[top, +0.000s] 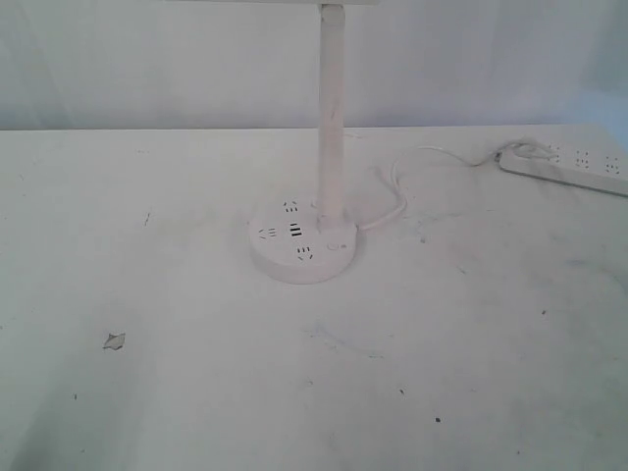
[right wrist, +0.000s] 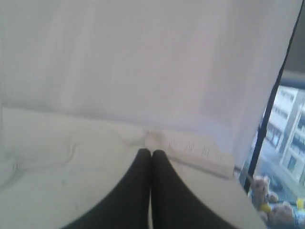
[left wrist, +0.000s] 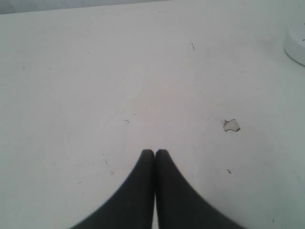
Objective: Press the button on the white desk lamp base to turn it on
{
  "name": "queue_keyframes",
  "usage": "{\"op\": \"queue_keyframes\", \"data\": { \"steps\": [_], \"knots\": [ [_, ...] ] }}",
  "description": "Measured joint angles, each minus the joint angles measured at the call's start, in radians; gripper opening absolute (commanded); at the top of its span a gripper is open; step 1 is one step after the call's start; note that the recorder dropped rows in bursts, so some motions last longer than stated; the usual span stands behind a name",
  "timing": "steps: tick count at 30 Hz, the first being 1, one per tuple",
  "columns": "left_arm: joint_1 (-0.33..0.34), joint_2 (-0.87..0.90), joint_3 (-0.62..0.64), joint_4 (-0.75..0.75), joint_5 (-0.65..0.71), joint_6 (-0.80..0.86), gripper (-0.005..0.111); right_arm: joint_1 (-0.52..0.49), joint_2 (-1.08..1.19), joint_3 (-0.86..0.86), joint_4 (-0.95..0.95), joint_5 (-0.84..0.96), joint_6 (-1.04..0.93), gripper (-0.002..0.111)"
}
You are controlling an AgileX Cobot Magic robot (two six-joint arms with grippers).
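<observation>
1. While the white desk lamp base [top: 299,253] stands near the middle of the table [top: 196,373], both arms are away from it.
2. On top of this round base are socket holes, dark USB slots [top: 294,234] and the button [top: 337,246], which is a very small pale ring on the right part of the disc, just beside the foot of the post [top: 331,118].
3. The slim white post rises straight up from the back right of the base and leaves the exterior view at the top.
4. A white cable [top: 397,186] runs in a loop from behind the base toward the long white power strip [top: 569,165], which lies at the far right edge of the table, well apart from the lamp.
5. The left gripper [left wrist: 155,152] has its two dark fingers pressed together with nothing between them. It hangs over bare table, with a small grey chipped spot [left wrist: 231,125] near it and only the rim of the lamp base at the border of the left wrist view.
6. The right gripper [right wrist: 151,152] is also closed tip against tip and empty. It points toward the power strip and a white curtain [right wrist: 143,57] behind the table.
</observation>
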Motion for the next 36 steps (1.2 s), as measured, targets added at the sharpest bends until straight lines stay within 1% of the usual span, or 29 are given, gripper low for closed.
{"op": "queue_keyframes", "data": {
  "steps": [2, 9, 12, 13, 16, 18, 19, 20, 23, 24, 25, 27, 29, 30, 33, 36],
  "knots": [
    [0.000, 0.000, 0.000, 0.000, 0.000, 0.000, 0.000, 0.000, 0.000, 0.000, 0.000, -0.096, 0.000, 0.000],
    [0.000, 0.000, 0.000, 0.000, 0.000, 0.000, 0.000, 0.000, -0.002, 0.000, -0.002, -0.289, 0.000, 0.000],
    [0.000, 0.000, 0.000, 0.000, 0.000, 0.000, 0.000, 0.000, -0.002, 0.000, 0.043, -0.442, 0.021, 0.000],
    [0.000, 0.000, 0.000, 0.000, 0.000, 0.000, 0.000, 0.000, -0.002, 0.000, 0.111, -0.478, 0.051, 0.000],
    [0.000, 0.000, 0.000, 0.000, 0.000, 0.000, 0.000, 0.000, 0.027, -0.008, 0.523, -0.509, 0.117, 0.000],
    [0.000, 0.000, 0.000, 0.000, 0.000, 0.000, 0.000, 0.000, 0.113, -0.064, 0.637, -0.506, 0.193, 0.000],
    [0.000, 0.000, 0.000, 0.000, 0.000, 0.000, 0.000, 0.000, 0.147, -0.096, 0.641, -0.499, 0.221, 0.000],
    [0.000, 0.000, 0.000, 0.000, 0.000, 0.000, 0.000, 0.000, 0.213, -0.165, 0.641, -0.486, 0.253, 0.000],
    [0.000, 0.000, 0.000, 0.000, 0.000, 0.000, 0.000, 0.000, 0.419, -0.309, 0.653, -0.538, 0.275, 0.000],
    [0.000, 0.000, 0.000, 0.000, 0.000, 0.000, 0.000, 0.000, 0.488, -0.351, 0.647, -0.521, 0.275, 0.000],
    [0.000, 0.000, 0.000, 0.000, 0.000, 0.000, 0.000, 0.000, 0.564, -0.398, 0.593, -0.437, 0.277, 0.000],
    [0.000, 0.000, 0.000, 0.000, 0.000, 0.000, 0.000, 0.002, 0.714, -0.509, 0.439, -0.192, 0.310, 0.000],
    [0.000, 0.000, 0.000, 0.000, 0.000, 0.000, 0.000, 0.028, 0.884, -0.585, 0.391, 0.062, 0.320, 0.000],
    [0.000, 0.000, 0.000, 0.000, 0.000, 0.000, 0.000, 0.041, 0.947, -0.605, 0.390, 0.131, 0.313, 0.000],
    [0.000, 0.000, 0.000, 0.000, 0.000, 0.000, 0.000, 0.103, 1.121, -0.645, 0.438, 0.254, 0.231, 0.000],
    [0.000, 0.000, 0.000, 0.000, 0.000, 0.000, 0.000, 0.193, 1.248, -0.688, 0.566, 0.283, 0.048, 0.000]
  ]
}}
